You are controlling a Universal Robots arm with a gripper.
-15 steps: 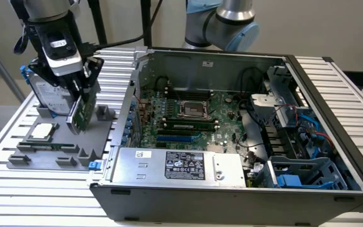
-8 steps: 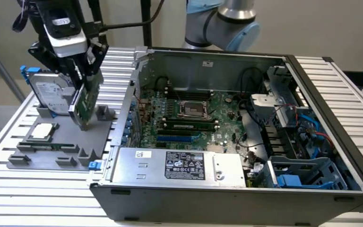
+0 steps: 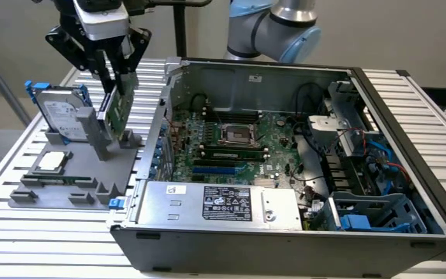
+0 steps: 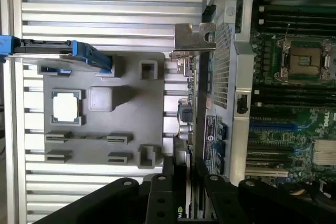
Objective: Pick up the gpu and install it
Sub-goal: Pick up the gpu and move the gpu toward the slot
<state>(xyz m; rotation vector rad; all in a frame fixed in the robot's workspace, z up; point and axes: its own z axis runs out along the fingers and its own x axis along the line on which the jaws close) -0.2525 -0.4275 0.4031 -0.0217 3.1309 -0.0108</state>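
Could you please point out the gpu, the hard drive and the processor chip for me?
gpu (image 3: 119, 110), exterior view, green circuit board face.
hard drive (image 3: 58, 113), exterior view, silver labelled face.
processor chip (image 4: 66, 106), wrist view, middle of its silver top.

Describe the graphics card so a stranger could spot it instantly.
Find the open computer case, then the grey tray beside it on the exterior view's left. Over that tray the pincer grips the graphics card: a thin green board standing on edge, unlike the silver hard drive and the square chip.
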